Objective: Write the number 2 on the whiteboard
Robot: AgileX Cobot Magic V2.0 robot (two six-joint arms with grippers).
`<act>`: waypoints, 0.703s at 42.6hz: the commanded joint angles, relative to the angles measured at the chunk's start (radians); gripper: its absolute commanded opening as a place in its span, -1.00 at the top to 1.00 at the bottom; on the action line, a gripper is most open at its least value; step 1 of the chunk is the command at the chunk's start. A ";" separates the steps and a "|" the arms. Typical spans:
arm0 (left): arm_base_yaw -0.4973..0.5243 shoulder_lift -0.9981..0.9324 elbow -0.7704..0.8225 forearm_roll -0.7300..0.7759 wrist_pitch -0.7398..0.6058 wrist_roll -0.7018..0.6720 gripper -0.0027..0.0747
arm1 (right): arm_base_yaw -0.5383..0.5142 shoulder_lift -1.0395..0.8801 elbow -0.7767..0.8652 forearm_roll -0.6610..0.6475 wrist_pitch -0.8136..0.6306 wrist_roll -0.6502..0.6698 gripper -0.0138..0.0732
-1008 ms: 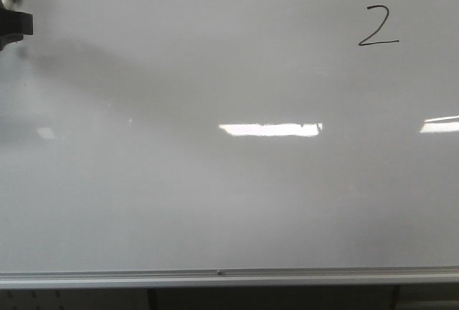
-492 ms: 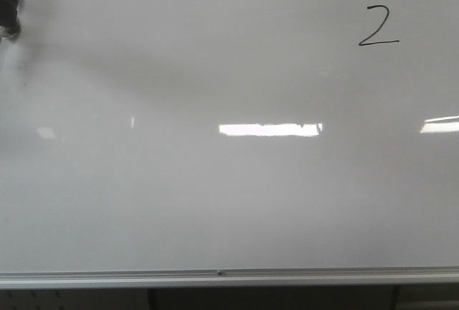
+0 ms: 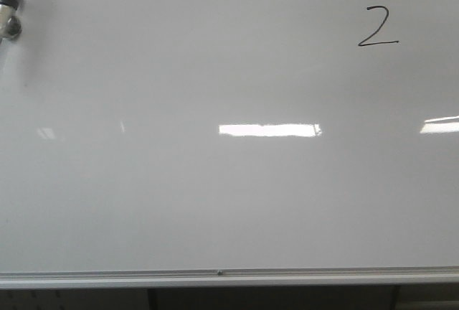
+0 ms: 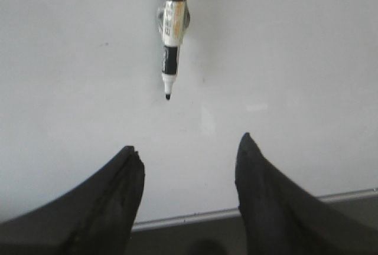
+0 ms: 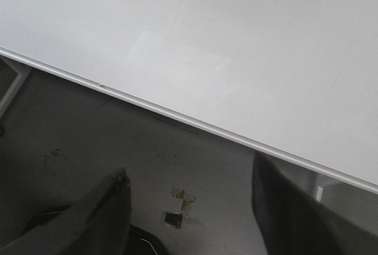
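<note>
We find the number 2 (image 3: pixel 378 26) finished at the whiteboard (image 3: pixel 215 202) upper right. The marker (image 4: pixel 171 42) lies uncapped on the board, apart from the left gripper (image 4: pixel 186 160); both grippers gape empty. Risk: a sweeping arm smearing wet ink.

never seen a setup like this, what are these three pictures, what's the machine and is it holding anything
This is a robot with two arms, each ending in a two-fingered end effector. One picture looks forward at a whiteboard with a hand-drawn number 2 at upper right; the bright bars are light reflections. The other two come from cameras on the wrists. The dark wedges are the fingers: the left end effector and the right end effector both stand open and hold nothing. A marker lies on the board beyond the left one, uncapped, tip toward the fingers; it also shows at the front view's top left. The right camera sees the board's frame and the floor.
</note>
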 commanded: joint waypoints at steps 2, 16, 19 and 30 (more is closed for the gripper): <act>0.002 -0.092 -0.032 -0.004 0.085 -0.003 0.01 | -0.008 -0.057 0.016 -0.016 -0.044 0.029 -0.39; 0.002 -0.333 0.062 -0.007 0.160 -0.003 0.01 | -0.008 -0.148 0.112 -0.025 -0.048 0.030 -0.39; 0.002 -0.360 0.081 -0.007 0.162 -0.003 0.01 | -0.008 -0.148 0.112 -0.025 -0.055 0.030 -0.39; 0.002 -0.375 0.109 -0.007 0.162 -0.003 0.02 | -0.008 -0.148 0.112 -0.026 -0.060 0.030 -0.29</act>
